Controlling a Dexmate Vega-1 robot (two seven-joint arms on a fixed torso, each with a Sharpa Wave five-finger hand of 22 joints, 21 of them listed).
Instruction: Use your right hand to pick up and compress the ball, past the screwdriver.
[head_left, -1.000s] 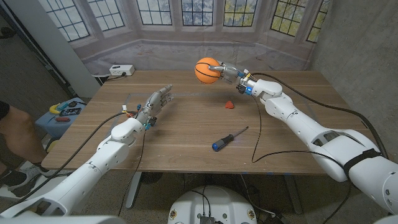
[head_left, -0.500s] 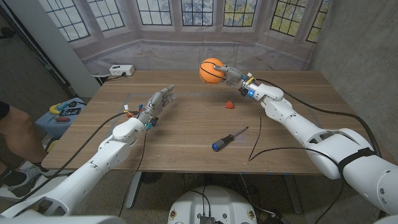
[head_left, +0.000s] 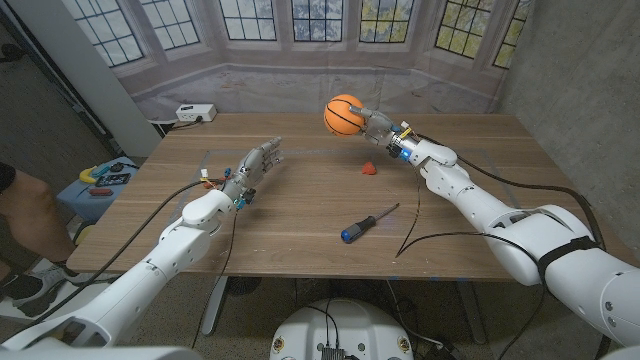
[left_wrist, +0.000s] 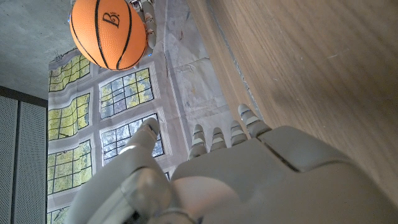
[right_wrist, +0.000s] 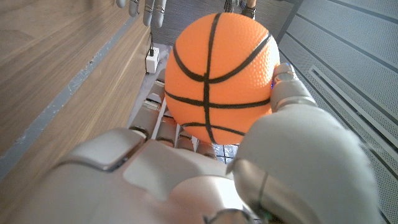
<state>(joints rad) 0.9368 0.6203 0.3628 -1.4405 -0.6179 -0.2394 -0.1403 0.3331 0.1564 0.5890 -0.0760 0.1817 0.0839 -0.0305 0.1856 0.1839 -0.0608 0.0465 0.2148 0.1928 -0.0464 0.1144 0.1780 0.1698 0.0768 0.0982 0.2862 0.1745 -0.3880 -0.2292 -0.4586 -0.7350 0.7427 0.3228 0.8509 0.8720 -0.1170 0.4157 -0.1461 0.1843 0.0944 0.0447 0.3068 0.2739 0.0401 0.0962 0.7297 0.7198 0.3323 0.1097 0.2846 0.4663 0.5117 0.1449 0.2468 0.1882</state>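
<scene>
The small orange rubber basketball with black seams (head_left: 345, 114) is held clear of the wooden table (head_left: 300, 230), clamped in the right hand (head_left: 378, 125). In the right wrist view the ball (right_wrist: 219, 68) is seen wrapped from below by the fingers (right_wrist: 163, 121), with the thumb pressed on its side. It hangs over the table's far part, beyond the blue-handled screwdriver (head_left: 368, 223) and above and just behind the small red object (head_left: 369, 168) that lies past the screwdriver's tip.

Compared with the head view one second earlier, the ball has been carried slightly toward the robot's right, and the right forearm has been drawn closer in over the screwdriver's side of the table. The screwdriver and the red object are unmoved. The ball's outline is still round in both wrist views (left_wrist: 109, 31), so no clear squeeze can be read yet.

Judged from this, the pick-up is done and the compress step remains; a firmer closing of the fingers is what is called for next. A slip is possible because the ball is smooth and only partly enclosed.

The left hand (head_left: 252, 170) is kept idle on the screwdriver's left, well apart from it, fingers extended and apart, nothing held. In the left wrist view its fingertips (left_wrist: 214, 134) are seen reaching past the table edge.
</scene>
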